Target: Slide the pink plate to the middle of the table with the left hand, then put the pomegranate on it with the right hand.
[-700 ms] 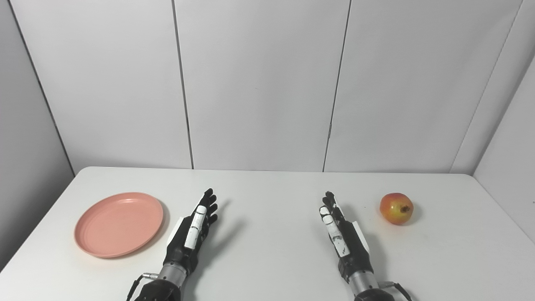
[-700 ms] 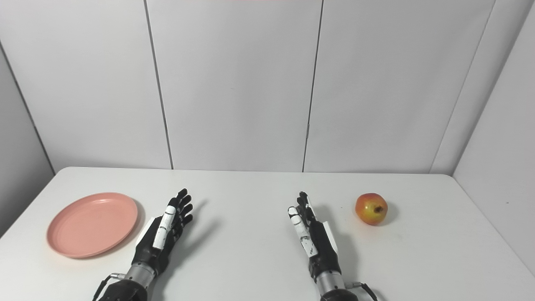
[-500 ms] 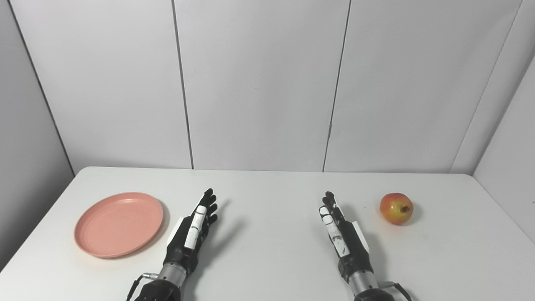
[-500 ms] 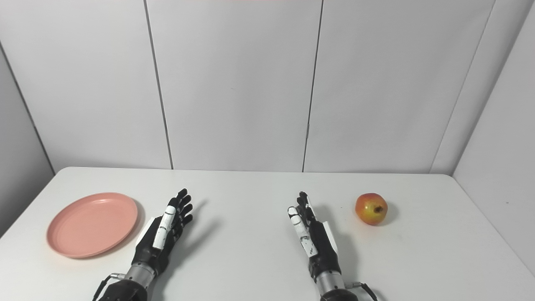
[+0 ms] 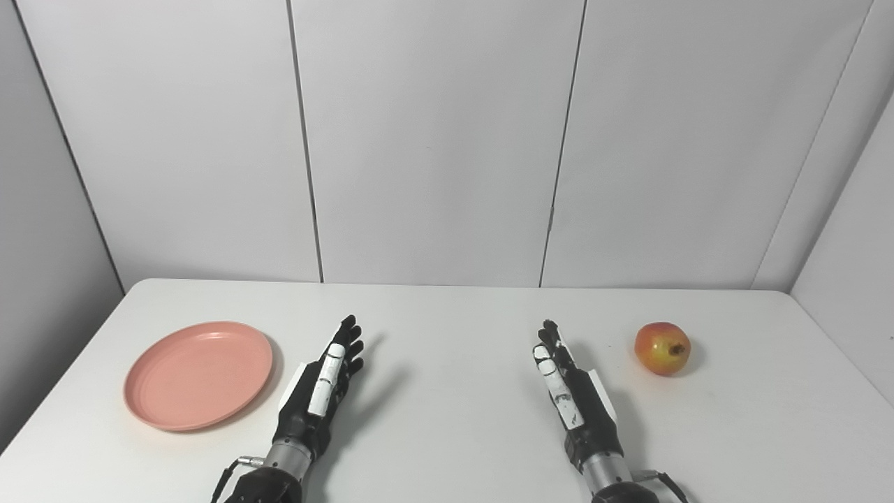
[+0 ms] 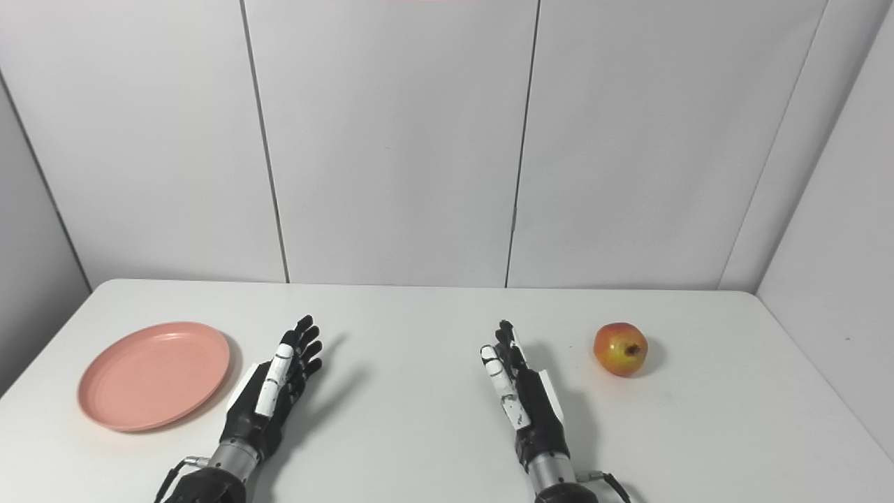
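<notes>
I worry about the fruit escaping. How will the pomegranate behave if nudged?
The pomegranate is round and lies loose on the smooth table, so it would probably roll. Its skin looks glossy, perhaps slippery.

One pink plate (image 5: pixel 198 374), one pomegranate (image 5: pixel 662 348), apparently whole, on one table, and two hands above it

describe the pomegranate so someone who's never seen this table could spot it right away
Start at the white table and look to its right side, past the right hand, which is held open above the surface. There, apart from the hand, sits the round red-and-yellow pomegranate with a small dark crown. It is the only fruit; the flat round pink plate lies at the far left.
</notes>
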